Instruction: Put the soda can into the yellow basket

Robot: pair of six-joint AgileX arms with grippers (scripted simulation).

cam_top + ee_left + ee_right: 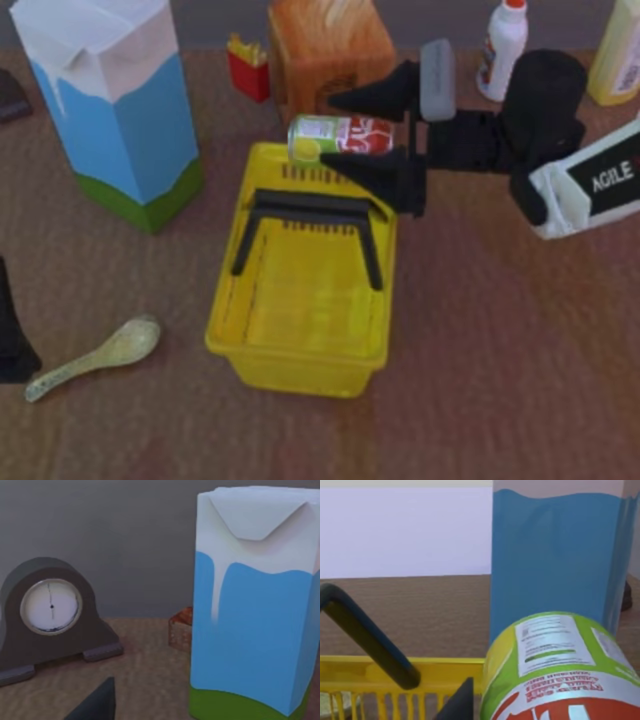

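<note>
Near edge of brown table (500, 400): pale green spoon (95, 358), left side. Centre: bright yellow slotted plastic basket (300, 350) w/ black folding handles. Right gripper (350, 128) jaws clamped on red/white/lime-green metal soda can (340, 137), held on its side over basket's far rim. Left arm parked at left edge; jaw state: cannot tell. Far: blue-white milk carton (120, 100), white bottle w/ red cap (503, 45).

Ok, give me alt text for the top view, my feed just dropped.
The right hand holds the soda can on its side over the far rim of the yellow basket, whose black handles are folded across its opening. A blue milk carton and spoon lie left.
</note>
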